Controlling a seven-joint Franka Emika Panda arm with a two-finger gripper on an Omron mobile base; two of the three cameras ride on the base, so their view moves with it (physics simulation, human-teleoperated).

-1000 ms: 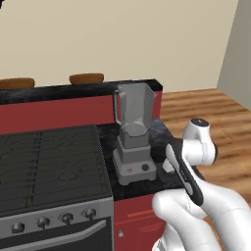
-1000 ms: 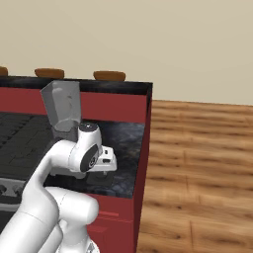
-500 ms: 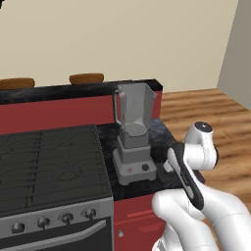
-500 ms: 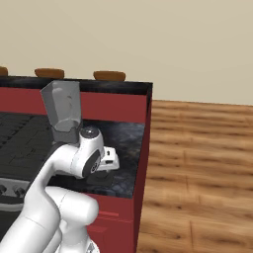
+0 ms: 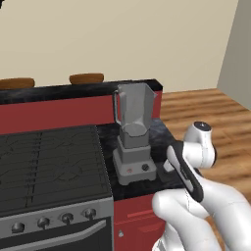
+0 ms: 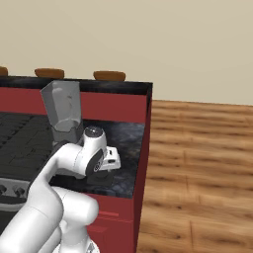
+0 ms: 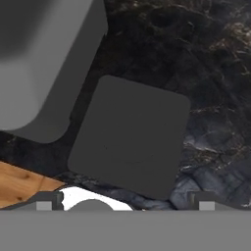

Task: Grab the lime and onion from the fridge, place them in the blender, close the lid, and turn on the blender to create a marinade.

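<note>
One step looks close: our gripper (image 7: 121, 203) hangs with its jaws spread wide and empty just above the lid (image 7: 130, 136), which lies flat on the dark counter (image 7: 211, 73) right beside the blender (image 5: 133, 132). We judge that closing the lid and switching on are left. The jar stands uncapped, but through its cloudy walls we cannot tell whether lime and onion are inside.

Lid (image 7: 130, 142): matt, smooth, dark grey. Beneath it, countertop (image 7: 206, 73): glossy black veined stone. Blender (image 5: 133, 135) jar beside lid: translucent grey, smooth. Floor (image 6: 202, 163) beyond counter: wood planks, light sheen.
</note>
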